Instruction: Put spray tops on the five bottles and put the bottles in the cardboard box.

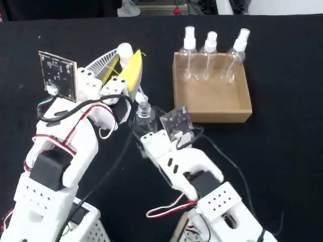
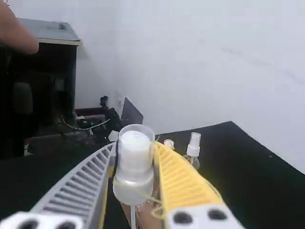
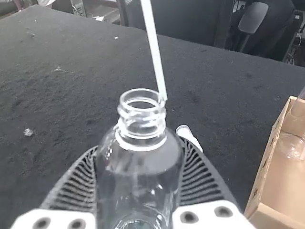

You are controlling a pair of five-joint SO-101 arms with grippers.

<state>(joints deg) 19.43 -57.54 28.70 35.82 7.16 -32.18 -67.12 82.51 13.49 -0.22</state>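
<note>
My left gripper point(image 1: 124, 56) is shut on a white spray top point(image 1: 124, 49), which sits between the ribbed white finger and the yellow finger point(image 2: 178, 179) in the left wrist view, spray top point(image 2: 135, 160). Its thin dip tube point(image 3: 153, 47) slants down and touches the rim of a clear open-necked bottle point(image 3: 140, 143). My right gripper point(image 3: 140, 150) is shut on that bottle point(image 1: 144, 113), holding it upright just left of the cardboard box point(image 1: 237, 115). Three bottles with spray tops point(image 1: 209, 55) stand along the box's far wall.
The box's near half is bare cardboard point(image 1: 217, 101), and its corner point(image 3: 267, 191) lies close beside the right gripper. Black cloth point(image 1: 282, 166) covers the table. Both arms crowd the middle, with cables point(image 1: 166, 209) trailing near the front edge.
</note>
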